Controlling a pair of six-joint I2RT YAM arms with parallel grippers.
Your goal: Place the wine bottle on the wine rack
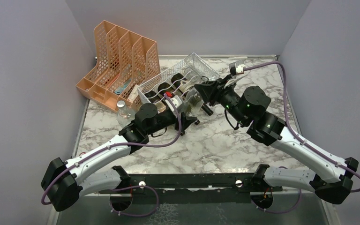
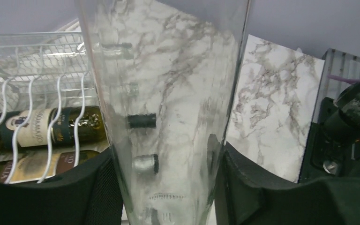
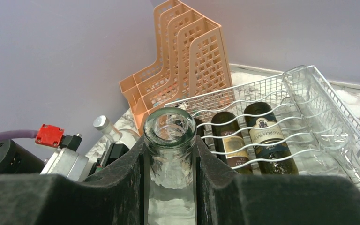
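Top external view shows us the clear glass wine bottle (image 1: 191, 104) held between the two tools, just short of the rack's near edge. Its long axis runs from one tool to the other. The right gripper (image 3: 169, 161) is clamped on the neck, with the open mouth facing that wrist's camera, and the left gripper (image 2: 168, 187) is closed around the wide body. Ahead of the right gripper's fingertips lies the white wire wine rack (image 3: 243, 93), with dark labelled bottles (image 3: 265, 136) in its cradles. Left of those fingers stands an orange file organizer (image 1: 122, 61). Underneath we see a white marble-patterned table (image 1: 215, 145), closed in by plain lilac-grey walls (image 1: 28, 70).
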